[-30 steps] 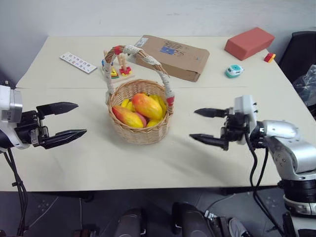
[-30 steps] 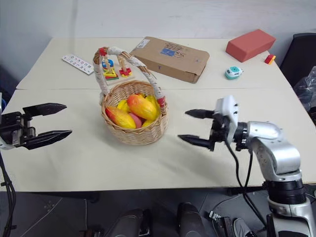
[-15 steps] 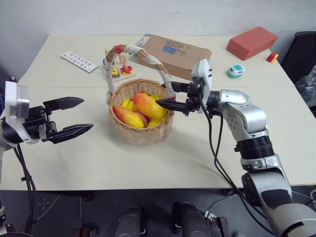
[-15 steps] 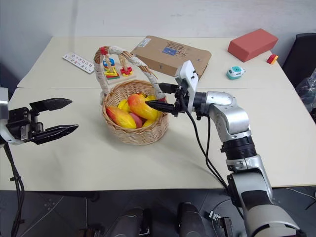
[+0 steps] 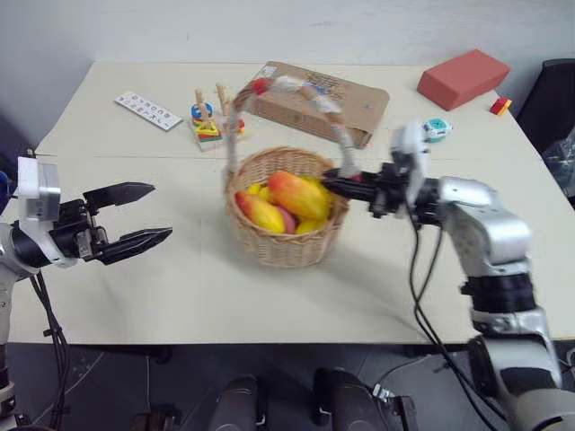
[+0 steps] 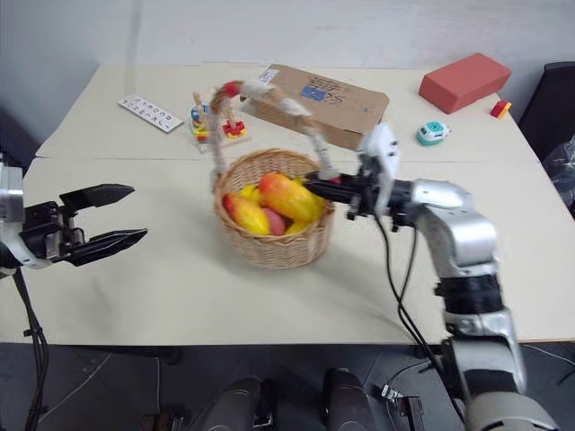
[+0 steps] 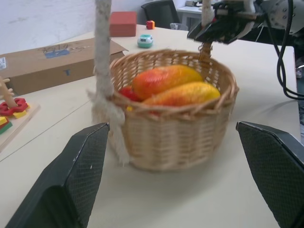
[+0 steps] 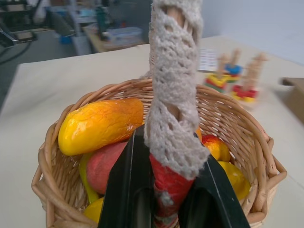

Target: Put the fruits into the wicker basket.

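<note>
The wicker basket [image 5: 287, 244] stands mid-table with two yellow-to-red mangoes, the fruits [image 5: 301, 193] [image 5: 260, 212], lying inside on smaller yellow and pink pieces. My right gripper [image 5: 340, 182] is shut on the base of the cloth-wrapped handle [image 8: 173, 95] at the basket's right rim; in the right wrist view its black fingers [image 8: 128, 190] clamp the red band. My left gripper [image 5: 160, 212] hangs open and empty to the left of the basket, well apart from it. In the left wrist view the basket [image 7: 175, 133] sits between the open fingers [image 7: 71, 180], further out.
Behind the basket lies a flat cardboard box [image 5: 355, 94], with a wooden stacking toy [image 5: 208, 121] and a white printed strip [image 5: 148, 109] to its left. A red block [image 5: 463, 76], a small teal object [image 5: 436, 127] and a small red-yellow piece [image 5: 499, 105] sit back right.
My right gripper swung in from the right, closed on the basket handle, and the basket has shifted to the right with it. The left gripper has stayed open and still.
</note>
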